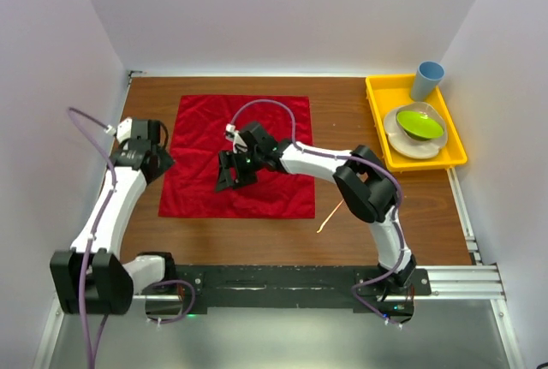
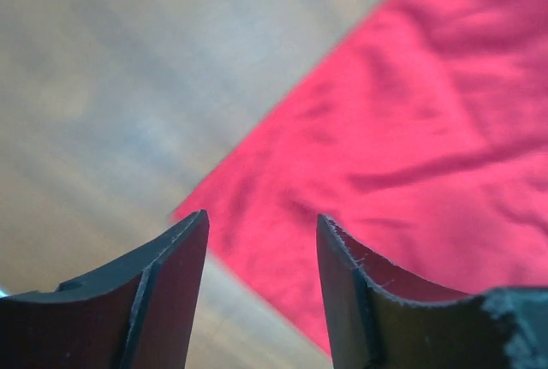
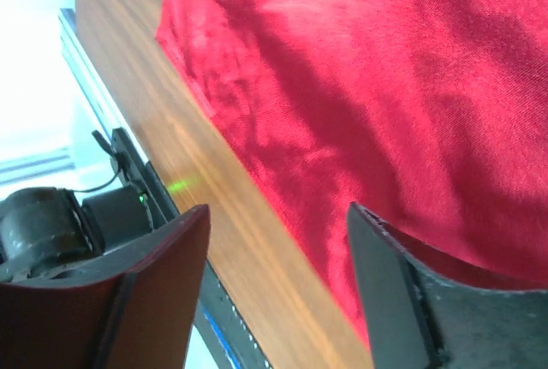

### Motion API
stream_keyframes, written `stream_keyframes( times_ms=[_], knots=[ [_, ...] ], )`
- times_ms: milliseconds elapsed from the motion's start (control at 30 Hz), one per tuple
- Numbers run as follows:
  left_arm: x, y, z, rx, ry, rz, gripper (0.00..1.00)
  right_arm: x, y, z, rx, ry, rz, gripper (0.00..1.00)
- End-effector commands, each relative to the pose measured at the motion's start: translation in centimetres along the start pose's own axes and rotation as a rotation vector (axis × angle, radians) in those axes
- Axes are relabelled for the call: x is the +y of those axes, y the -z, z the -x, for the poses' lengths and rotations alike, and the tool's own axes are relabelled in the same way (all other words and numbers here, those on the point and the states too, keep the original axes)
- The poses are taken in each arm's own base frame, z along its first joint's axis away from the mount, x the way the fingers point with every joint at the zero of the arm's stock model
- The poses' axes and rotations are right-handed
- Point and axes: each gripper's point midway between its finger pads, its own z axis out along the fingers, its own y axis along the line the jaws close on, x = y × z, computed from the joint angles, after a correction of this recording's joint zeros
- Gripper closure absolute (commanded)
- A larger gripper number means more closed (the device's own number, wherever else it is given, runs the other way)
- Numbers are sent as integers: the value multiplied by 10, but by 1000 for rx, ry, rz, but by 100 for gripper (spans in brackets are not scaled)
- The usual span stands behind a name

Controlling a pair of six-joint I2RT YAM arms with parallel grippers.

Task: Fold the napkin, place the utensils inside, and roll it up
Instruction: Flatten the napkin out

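Evidently left pincer point(image 2: 261, 232) and right pincer point(image 3: 278, 215) gape empty; a careless pinch could bunch the slick napkin point(image 1: 197, 146), skewing the fold.

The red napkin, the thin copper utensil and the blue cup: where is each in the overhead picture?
napkin point(image 1: 201, 142): top external view, bare cloth left of centre.
utensil point(image 1: 330, 217): top external view, middle of its slender handle.
blue cup point(image 1: 426, 82): top external view, its side wall.

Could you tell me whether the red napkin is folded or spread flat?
Spread flat: the napkin lies as one full square on the table, all four corners out, no doubled layer visible.
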Motion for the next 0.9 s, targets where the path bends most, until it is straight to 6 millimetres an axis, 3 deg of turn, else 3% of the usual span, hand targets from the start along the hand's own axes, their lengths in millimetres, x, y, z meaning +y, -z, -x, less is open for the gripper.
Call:
stream_keyframes(
  times_ms=[0, 33, 167, 200, 267, 367, 533, 700, 767, 867],
  knots=[
    [-84, -15, 16, 23, -168, -326, 45, 11, 63, 31, -101, 186, -216, 24],
    [-92, -32, 5, 77, -193, -327, 46, 2, 70, 33, -115, 191, -283, 23],
    [-127, -60, 3, 124, -224, -392, 48, -46, 115, 35, -147, 161, -508, 26],
    [-134, -65, 5, 118, -225, -400, 48, -62, 119, 26, -133, 145, -540, 30],
    [-141, -81, 5, 136, -237, -382, 48, -87, 137, 33, -180, 109, -608, 37],
    [-147, -99, 3, 160, -254, -349, 48, -118, 155, 24, -195, 81, -688, 48],
    [-136, -118, -8, 198, -273, -267, 48, -147, 158, 11, -183, 35, -744, 54],
    [-127, -121, -10, 189, -294, -237, 46, -167, 154, -10, -142, -13, -793, 59],
    [-124, -121, -9, 186, -306, -225, 46, -174, 155, -20, -132, -28, -819, 60],
    [-121, -103, 8, 127, -304, -229, 46, -178, 158, -27, -137, -28, -826, 60]
  ],
)
